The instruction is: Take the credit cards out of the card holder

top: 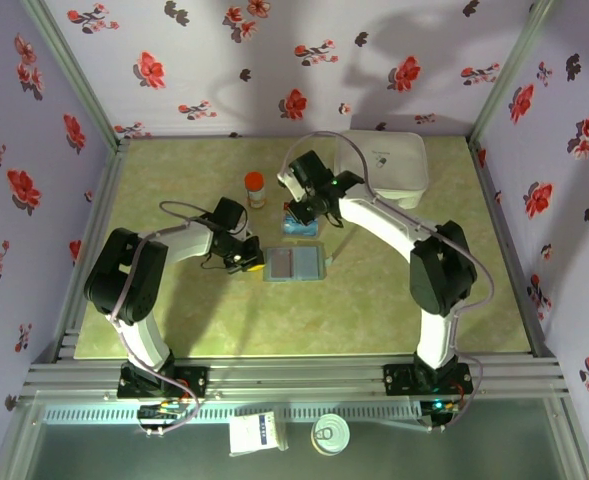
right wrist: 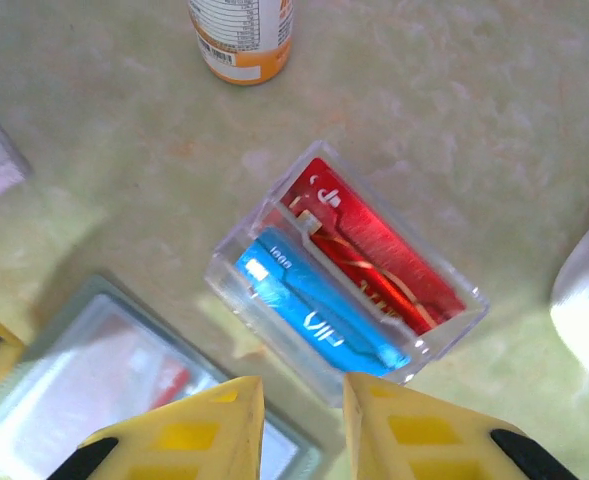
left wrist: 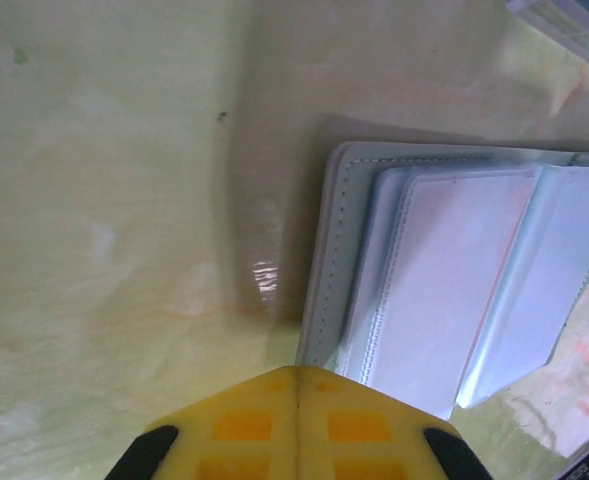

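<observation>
Red card (right wrist: pixel 369 250); blue card (right wrist: pixel 314 315); grey-blue card holder (top: pixel 294 263); orange-capped bottle (top: pixel 255 187); walls (top: pixel 224 50) red-flowered white; table (top: pixel 374 300) pale green

Credit cards (right wrist: pixel 369 255) in tray (right wrist: pixel 224 272), behind card holder (top: pixel 294 263).

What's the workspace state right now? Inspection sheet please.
Surface: pale green marbled tabletop, glossy.
Job's things: card holder lies open and flat; red card and blue card lie side by side in a clear tray beside it.
Clutter: orange-capped bottle; white lidded box.
Hands: left hand shut, at the holder's edge; right hand open, empty, above the tray.
Cables: grey cable loops along each arm.
Surroundings: floral walls.
</observation>
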